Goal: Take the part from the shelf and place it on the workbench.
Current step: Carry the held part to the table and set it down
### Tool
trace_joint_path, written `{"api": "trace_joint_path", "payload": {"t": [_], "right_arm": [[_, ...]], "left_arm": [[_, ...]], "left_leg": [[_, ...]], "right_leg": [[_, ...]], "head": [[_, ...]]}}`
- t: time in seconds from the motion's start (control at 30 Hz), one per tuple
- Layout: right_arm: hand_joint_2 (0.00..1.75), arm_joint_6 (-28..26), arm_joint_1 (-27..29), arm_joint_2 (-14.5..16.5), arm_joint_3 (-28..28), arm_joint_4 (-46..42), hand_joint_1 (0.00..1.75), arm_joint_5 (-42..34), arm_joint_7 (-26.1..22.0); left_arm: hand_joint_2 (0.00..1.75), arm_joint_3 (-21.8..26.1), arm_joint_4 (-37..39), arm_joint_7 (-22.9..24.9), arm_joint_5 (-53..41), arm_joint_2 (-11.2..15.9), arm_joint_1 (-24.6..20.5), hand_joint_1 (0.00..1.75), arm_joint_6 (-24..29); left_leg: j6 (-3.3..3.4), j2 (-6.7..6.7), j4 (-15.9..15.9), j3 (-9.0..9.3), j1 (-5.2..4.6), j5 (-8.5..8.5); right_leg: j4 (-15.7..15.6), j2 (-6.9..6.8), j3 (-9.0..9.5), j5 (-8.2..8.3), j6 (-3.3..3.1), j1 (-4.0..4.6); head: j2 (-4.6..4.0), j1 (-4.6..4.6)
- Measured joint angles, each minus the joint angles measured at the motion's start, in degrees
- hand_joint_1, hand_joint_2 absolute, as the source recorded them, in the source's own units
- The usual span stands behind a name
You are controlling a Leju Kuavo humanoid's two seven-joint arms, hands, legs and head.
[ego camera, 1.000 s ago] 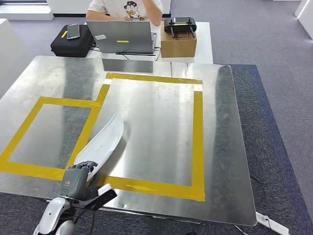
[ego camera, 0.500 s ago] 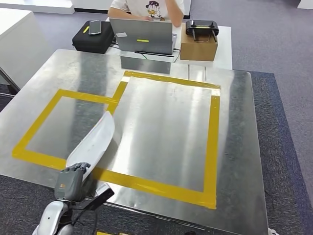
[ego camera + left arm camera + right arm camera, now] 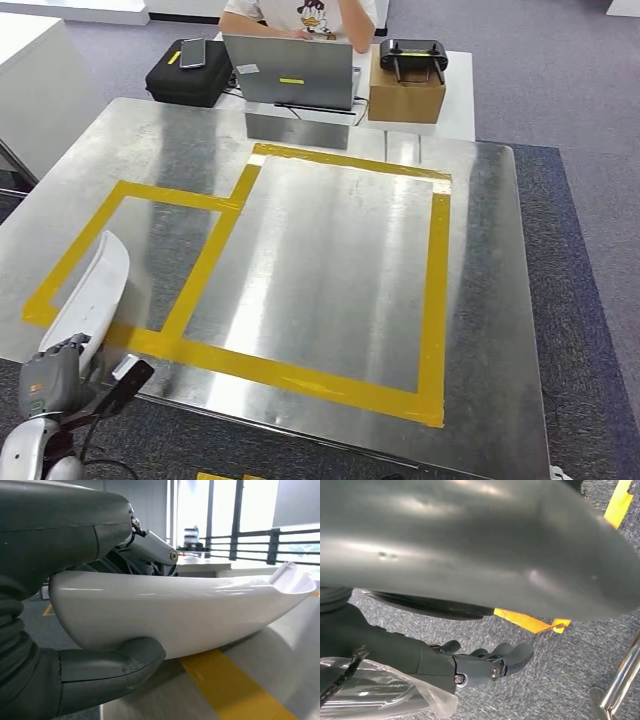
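Leftward since the earlier frame, the white part point(image 3: 92, 290) now hangs over the surface's point(image 3: 483, 300) near-left taped square, gripped by the left hand point(image 3: 51, 382); release remains. Right hand point(image 3: 486, 665) hangs empty, fingers apart.

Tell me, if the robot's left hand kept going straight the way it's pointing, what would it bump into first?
Probably the metal table top. The left hand holds a white part that sticks out ahead over the yellow tape, so the part would likely meet the table first. Depth is hard to judge.

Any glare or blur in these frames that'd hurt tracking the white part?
Head view: metal workbench shows streaky glare; white part stays crisp. Left wrist view: windows blown out, yellow tape soft, left hand grips the part. Right wrist view: near cover blurred.
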Motion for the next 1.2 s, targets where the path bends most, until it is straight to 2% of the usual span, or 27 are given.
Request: {"api": "trace_joint_path", "payload": {"t": [0.2,0.47,0.63,0.8,1.07,1.2], "right_arm": [[0.0,-0.03,0.02,0.0,0.0,-0.01,0.0,-0.12,-0.21],[0.0,-0.03,0.02,0.0,0.0,-0.01,0.0,-0.19,-0.26],[0.0,-0.03,0.01,0.0,0.0,-0.01,0.0,-0.17,-0.25],[0.0,-0.03,-0.02,0.0,0.0,-0.03,0.0,0.11,-0.07],[0.0,-0.07,-0.02,0.0,0.0,-0.05,0.0,0.3,0.01],[0.0,-0.19,-0.07,-0.02,0.0,-0.13,0.0,0.78,-0.02]], "left_arm": [[1.75,5.68,0.18,-1.44,1.03,-0.06,0.27,1.47,0.24],[1.75,8.04,0.92,-1.8,0.81,-0.11,0.15,1.47,0.28],[1.75,8.35,2.14,-2.4,0.54,-0.11,-0.33,1.47,0.38],[1.75,7.72,3.07,-5.37,0.22,-0.39,-1.16,1.47,0.48],[1.75,7.03,3.55,-6.38,-0.03,-0.89,-1.69,1.47,0.74],[1.75,4.88,3.5,-9.39,0.21,-1.01,-1.71,1.47,0.73]], "left_leg": [[-0.01,-0.01,0.0,-0.05,0.12,-0.01],[-0.02,-0.01,0.0,-0.08,0.13,-0.02],[-0.02,-0.01,0.0,-0.08,0.13,-0.02],[-0.02,-0.01,0.0,-0.08,0.13,-0.03],[-0.02,-0.01,0.0,-0.09,0.13,-0.03],[-0.02,-0.01,0.0,-0.09,0.13,-0.04]], "right_leg": [[0.01,-0.02,-0.02,-0.07,-0.05,0.14],[0.0,-0.02,-0.05,-0.11,-0.09,0.15],[0.0,-0.02,-0.1,-0.11,-0.09,0.14],[0.0,-0.03,-0.21,-0.12,-0.07,0.14],[0.0,-0.03,-0.09,-0.12,-0.08,0.15],[0.0,-0.03,-0.18,-0.13,-0.08,0.14]], "head": [[0.0,0.0],[0.0,0.01],[0.0,0.01],[0.0,0.01],[0.0,0.01],[0.0,0.01]]}}
